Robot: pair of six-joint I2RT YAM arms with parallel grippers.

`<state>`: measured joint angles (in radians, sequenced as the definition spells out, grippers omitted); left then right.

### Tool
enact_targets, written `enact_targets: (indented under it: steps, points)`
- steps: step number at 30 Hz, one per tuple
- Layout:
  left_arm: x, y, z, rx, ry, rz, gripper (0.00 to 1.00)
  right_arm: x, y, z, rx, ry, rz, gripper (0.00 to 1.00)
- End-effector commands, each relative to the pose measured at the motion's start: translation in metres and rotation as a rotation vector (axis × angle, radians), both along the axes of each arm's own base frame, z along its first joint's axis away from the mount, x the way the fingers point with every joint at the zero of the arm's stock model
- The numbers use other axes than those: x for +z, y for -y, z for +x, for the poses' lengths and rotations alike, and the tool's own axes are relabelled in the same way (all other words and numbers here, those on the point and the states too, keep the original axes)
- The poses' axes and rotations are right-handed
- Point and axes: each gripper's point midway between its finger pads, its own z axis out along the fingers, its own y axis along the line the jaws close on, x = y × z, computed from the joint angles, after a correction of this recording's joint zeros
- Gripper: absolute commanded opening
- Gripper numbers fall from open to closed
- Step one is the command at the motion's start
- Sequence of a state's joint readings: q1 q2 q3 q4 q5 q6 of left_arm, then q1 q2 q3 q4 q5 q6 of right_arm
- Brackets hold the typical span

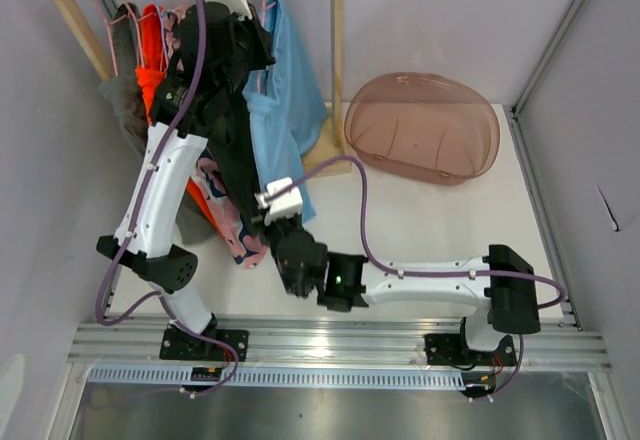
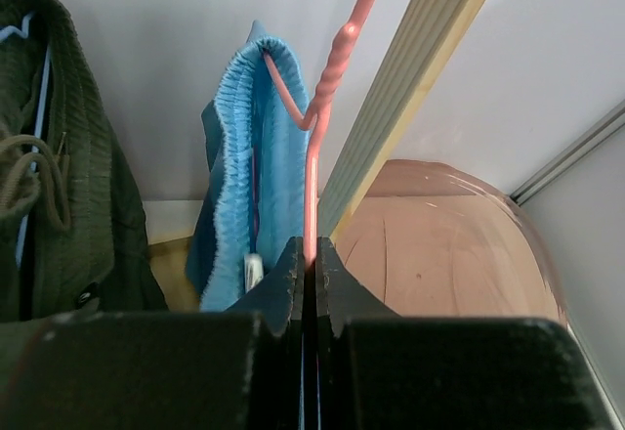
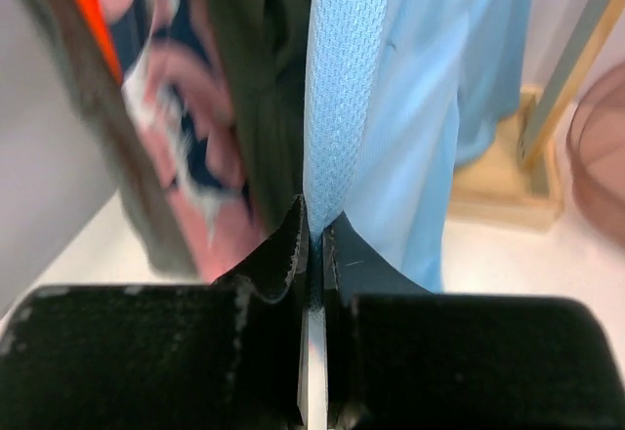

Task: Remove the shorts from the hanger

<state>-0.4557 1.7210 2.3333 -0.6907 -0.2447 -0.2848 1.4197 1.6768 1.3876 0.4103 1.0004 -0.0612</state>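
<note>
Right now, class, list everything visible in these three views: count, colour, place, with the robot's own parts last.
light blue shorts: one, light blue, rack's right end
dark olive green shorts: one, dark olive, beside the blue pair
floral shorts: one, pink and navy, hanging low, left of the blue pair
orange shorts: one, bright orange, left part of rack
grey shorts: one, grey, leftmost
pink hanger: one, pink, carrying the blue pair
rack: one, pale wood, far left
tub: one, translucent brown, right of the rack
left hand: one, black, shut on the pink hanger
right hand: one, black, shut on the light blue shorts
</note>
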Motion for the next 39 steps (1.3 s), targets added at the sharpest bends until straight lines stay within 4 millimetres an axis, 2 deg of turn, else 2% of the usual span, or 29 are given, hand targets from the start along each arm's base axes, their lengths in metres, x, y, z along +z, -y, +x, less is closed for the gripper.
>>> enact_targets:
  steps: [1,3,5,6,8,9,10,12,13,14,15,16,17,18,19,20,22,23,24,25,26,27,29,30,32,33,36,37,39]
  points:
    - [0.091,-0.032,-0.019,0.038,0.247,-0.09,0.0,-0.032,0.016,-0.058,-0.004,-0.088,-0.001,0.0]
    - [0.094,-0.037,-0.018,0.045,0.256,-0.091,0.0,-0.058,0.028,-0.086,-0.028,-0.111,-0.064,0.0]
    - [0.099,-0.043,-0.019,0.048,0.27,-0.095,0.0,-0.066,0.035,-0.1,-0.06,-0.166,0.019,0.0]
    - [0.098,-0.045,-0.018,0.049,0.269,-0.097,0.0,-0.075,0.043,-0.107,-0.063,-0.168,-0.032,0.0]
    - [0.095,-0.045,-0.02,0.039,0.253,-0.102,0.0,-0.074,0.047,-0.103,-0.08,-0.189,0.007,0.0]
    - [0.088,-0.041,-0.02,0.024,0.229,-0.108,0.0,-0.07,0.051,-0.092,-0.105,-0.187,0.018,0.0]
    - [0.092,-0.042,-0.03,0.013,0.232,-0.118,0.0,-0.061,0.055,-0.082,-0.121,-0.182,0.034,0.0]
    - [0.076,-0.035,-0.04,-0.02,0.178,-0.108,0.0,-0.035,0.057,-0.06,-0.128,-0.142,0.038,0.0]
    - [0.044,-0.028,-0.035,-0.035,0.099,-0.083,0.0,-0.018,0.068,-0.033,-0.17,-0.117,0.049,0.0]
    - [0.055,-0.032,-0.061,-0.054,0.126,-0.093,0.0,0.015,0.075,-0.017,-0.17,-0.087,0.137,0.0]
    - [0.058,-0.03,-0.072,-0.071,0.144,-0.094,0.0,0.034,0.079,-0.001,-0.14,-0.027,0.067,0.0]
    - [0.015,-0.018,-0.07,-0.093,0.056,-0.054,0.0,0.077,0.103,0.035,-0.208,0.013,0.131,0.0]
    - [0.029,-0.026,-0.096,-0.103,0.102,-0.076,0.0,0.097,0.114,0.055,-0.226,0.041,0.123,0.0]
    - [0.031,-0.025,-0.106,-0.12,0.117,-0.085,0.0,0.12,0.127,0.074,-0.246,0.074,0.125,0.0]
    - [0.016,-0.021,-0.111,-0.133,0.088,-0.075,0.0,0.146,0.151,0.11,-0.282,0.125,0.128,0.0]
    - [0.011,-0.026,-0.123,-0.137,0.087,-0.078,0.0,0.186,0.167,0.127,-0.31,0.173,0.164,0.0]
    - [0.003,-0.027,-0.132,-0.147,0.075,-0.069,0.0,0.229,0.192,0.157,-0.319,0.258,0.176,0.0]
    - [0.0,-0.029,-0.134,-0.144,0.07,-0.063,0.0,0.275,0.247,0.174,-0.406,0.321,0.229,0.0]
    - [0.002,-0.032,-0.14,-0.146,0.079,-0.062,0.0,0.271,0.251,0.204,-0.427,0.316,0.211,0.0]
    - [0.0,-0.033,-0.143,-0.144,0.074,-0.058,0.0,0.279,0.265,0.219,-0.434,0.314,0.264,0.0]
    - [0.001,-0.034,-0.145,-0.146,0.075,-0.057,0.0,0.276,0.296,0.242,-0.464,0.295,0.235,0.0]
    - [0.003,-0.035,-0.147,-0.146,0.081,-0.055,0.0,0.287,0.306,0.255,-0.471,0.323,0.261,0.0]
    - [0.002,-0.039,-0.148,-0.134,0.084,-0.048,0.0,0.279,0.329,0.277,-0.494,0.309,0.279,0.0]
    - [0.001,-0.04,-0.147,-0.127,0.088,-0.037,0.0,0.26,0.33,0.292,-0.501,0.274,0.262,0.0]
    - [0.0,-0.044,-0.144,-0.101,0.089,-0.03,0.0,0.243,0.337,0.306,-0.495,0.259,0.261,0.0]
    - [-0.002,-0.043,-0.142,-0.1,0.086,-0.024,0.0,0.201,0.343,0.327,-0.519,0.185,0.217,0.0]
    - [-0.004,-0.042,-0.138,-0.093,0.088,-0.023,0.0,0.162,0.357,0.342,-0.518,0.121,0.251,0.0]
    - [-0.006,-0.042,-0.136,-0.092,0.085,-0.019,0.0,0.126,0.365,0.35,-0.534,0.062,0.234,0.0]
    - [-0.01,-0.04,-0.128,-0.08,0.078,-0.002,0.0,0.099,0.367,0.354,-0.534,0.036,0.233,0.0]
